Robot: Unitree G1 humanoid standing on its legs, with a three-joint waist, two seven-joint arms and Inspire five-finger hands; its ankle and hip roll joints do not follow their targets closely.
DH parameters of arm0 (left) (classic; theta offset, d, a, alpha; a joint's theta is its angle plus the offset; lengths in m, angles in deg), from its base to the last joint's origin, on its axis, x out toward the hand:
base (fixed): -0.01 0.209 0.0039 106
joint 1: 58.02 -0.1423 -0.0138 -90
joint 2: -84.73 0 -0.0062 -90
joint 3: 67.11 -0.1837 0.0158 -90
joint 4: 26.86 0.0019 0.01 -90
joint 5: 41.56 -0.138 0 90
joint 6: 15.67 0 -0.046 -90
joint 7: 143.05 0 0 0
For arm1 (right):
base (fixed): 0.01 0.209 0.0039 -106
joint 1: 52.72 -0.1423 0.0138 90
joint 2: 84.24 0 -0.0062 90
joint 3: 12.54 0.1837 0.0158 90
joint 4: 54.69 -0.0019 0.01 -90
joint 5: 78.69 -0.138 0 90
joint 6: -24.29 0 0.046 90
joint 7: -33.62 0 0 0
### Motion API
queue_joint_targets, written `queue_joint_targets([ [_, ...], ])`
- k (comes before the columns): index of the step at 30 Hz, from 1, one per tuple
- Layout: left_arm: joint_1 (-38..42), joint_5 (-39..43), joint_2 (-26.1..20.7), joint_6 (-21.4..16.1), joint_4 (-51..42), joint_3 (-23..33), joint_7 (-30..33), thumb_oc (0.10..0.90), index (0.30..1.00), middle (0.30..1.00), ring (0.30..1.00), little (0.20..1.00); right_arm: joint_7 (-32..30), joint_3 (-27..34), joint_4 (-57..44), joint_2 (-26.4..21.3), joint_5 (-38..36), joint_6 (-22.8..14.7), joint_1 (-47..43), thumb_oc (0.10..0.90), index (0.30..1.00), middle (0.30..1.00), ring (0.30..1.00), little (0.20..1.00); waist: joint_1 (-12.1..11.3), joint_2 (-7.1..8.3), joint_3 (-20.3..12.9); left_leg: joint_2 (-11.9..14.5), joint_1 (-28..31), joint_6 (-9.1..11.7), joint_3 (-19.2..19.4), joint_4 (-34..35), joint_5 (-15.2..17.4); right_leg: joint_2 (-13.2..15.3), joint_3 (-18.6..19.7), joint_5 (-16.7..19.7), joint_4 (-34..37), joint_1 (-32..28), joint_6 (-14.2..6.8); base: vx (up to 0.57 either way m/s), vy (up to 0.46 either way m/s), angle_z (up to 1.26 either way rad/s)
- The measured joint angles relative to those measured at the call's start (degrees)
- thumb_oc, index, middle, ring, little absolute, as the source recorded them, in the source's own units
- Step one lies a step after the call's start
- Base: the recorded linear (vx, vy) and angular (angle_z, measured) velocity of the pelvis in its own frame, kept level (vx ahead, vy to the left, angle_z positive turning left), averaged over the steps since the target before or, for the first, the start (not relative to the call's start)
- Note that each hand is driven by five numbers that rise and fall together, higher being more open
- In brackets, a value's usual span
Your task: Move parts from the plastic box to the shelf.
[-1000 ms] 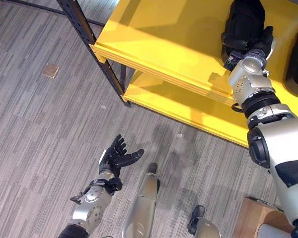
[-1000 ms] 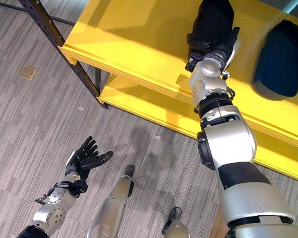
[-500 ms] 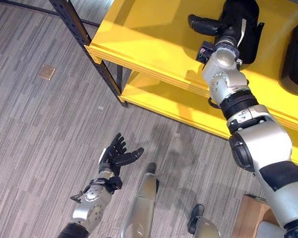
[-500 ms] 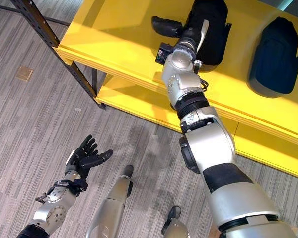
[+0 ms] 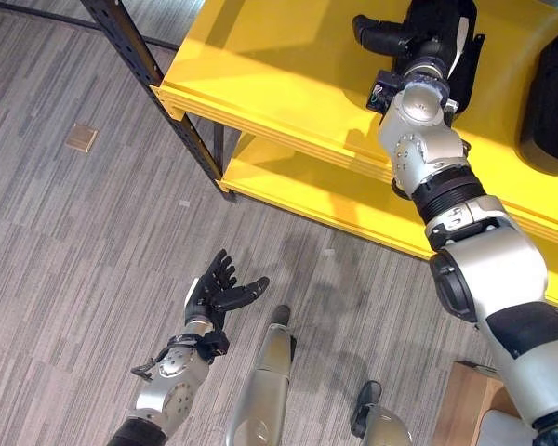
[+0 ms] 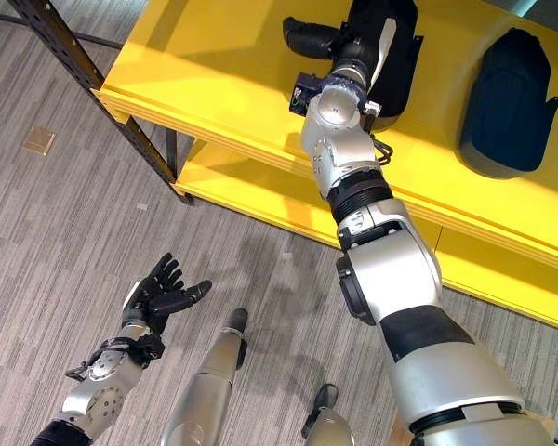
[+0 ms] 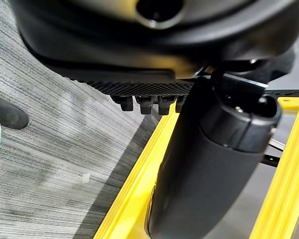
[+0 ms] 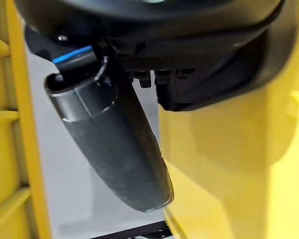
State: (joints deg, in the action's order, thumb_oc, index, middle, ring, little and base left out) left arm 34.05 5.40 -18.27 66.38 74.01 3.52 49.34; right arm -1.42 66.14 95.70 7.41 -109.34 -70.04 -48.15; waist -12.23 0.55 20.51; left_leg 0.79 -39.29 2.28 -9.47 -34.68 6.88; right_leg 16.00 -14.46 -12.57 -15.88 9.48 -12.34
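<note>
The right hand [image 6: 339,42] reached over the yellow shelf [image 6: 214,65], fingers spread, touching a black part [image 6: 391,46] near the back edge. A second part [image 6: 507,102] lay well apart. The left hand [image 5: 219,290] hung open above the floor [image 5: 65,232].

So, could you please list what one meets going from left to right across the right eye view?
Shelf post → left hand → right hand at a black part → second black part on the yellow shelf.

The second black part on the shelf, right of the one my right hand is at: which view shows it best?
The right eye view: the whole second black part lies apart on the yellow shelf. The left eye view crops it at the picture's edge.
</note>
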Motion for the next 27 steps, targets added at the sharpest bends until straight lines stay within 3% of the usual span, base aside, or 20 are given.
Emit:
queue_joint_targets([
  [6, -0.3, 0.0, 0.0, 0.0, -0.1, 0.9, 0.0, 0.900, 1.000, 1.000, 1.000, 1.000, 1.4, -3.4, -7.4, -2.1, 2.6, 0.8, 1.2, 0.900, 1.000, 1.000, 1.000, 1.000, 1.3, 0.16, -0.1, 0.2, 0.1, 0.0, 0.1, 0.0, 0.0, -0.1, 0.2, 0.1, 0.0, 0.0, 0.1, -0.01, 0.007, -0.02],
  [10, -0.7, -0.1, 0.0, 0.0, -0.1, 2.7, -0.1, 0.900, 1.000, 1.000, 1.000, 1.000, 4.4, -6.4, -15.3, -6.8, 4.1, 1.6, 4.6, 0.900, 1.000, 1.000, 1.000, 1.000, 2.1, 1.48, -0.3, 0.4, 0.2, 0.0, 0.6, 0.0, 0.0, -0.1, 1.1, 0.3, 0.0, 0.4, 0.1, -0.03, 0.006, -0.07],
  [13, -1.3, -0.1, -0.1, 0.0, 0.0, 4.6, -0.1, 0.900, 1.000, 1.000, 1.000, 1.000, 6.6, -8.8, -24.6, -13.4, 8.5, 1.9, 8.6, 0.900, 1.000, 1.000, 1.000, 1.000, 2.9, 2.83, -0.2, 0.7, 0.2, 0.0, 1.2, -0.1, 0.0, 0.0, 1.7, 0.5, -0.1, 0.8, 0.0, -0.03, -0.001, -0.13],
  [20, -3.3, -0.2, -0.1, 0.2, -0.8, 5.7, -1.1, 0.900, 1.000, 1.000, 1.000, 1.000, 13.9, -10.8, -38.2, -26.7, 10.4, 1.7, 16.9, 0.900, 1.000, 1.000, 1.000, 1.000, 5.4, 3.27, -0.2, 1.4, 0.3, -0.1, 2.1, -0.1, 0.0, -0.3, 3.1, 0.9, -0.3, 1.6, 0.1, -0.02, -0.003, -0.08],
  [27, -5.7, -0.5, -0.1, 0.5, -1.6, 6.7, -3.0, 0.900, 1.000, 1.000, 1.000, 1.000, 19.4, -10.3, -42.6, -36.7, 10.4, 0.4, 27.3, 0.900, 1.000, 1.000, 1.000, 1.000, 6.2, 3.48, -0.1, 1.8, 0.3, -0.2, 2.7, 0.0, 0.1, -0.3, 3.4, 1.0, -0.2, 2.0, 0.2, -0.01, -0.010, -0.03],
])
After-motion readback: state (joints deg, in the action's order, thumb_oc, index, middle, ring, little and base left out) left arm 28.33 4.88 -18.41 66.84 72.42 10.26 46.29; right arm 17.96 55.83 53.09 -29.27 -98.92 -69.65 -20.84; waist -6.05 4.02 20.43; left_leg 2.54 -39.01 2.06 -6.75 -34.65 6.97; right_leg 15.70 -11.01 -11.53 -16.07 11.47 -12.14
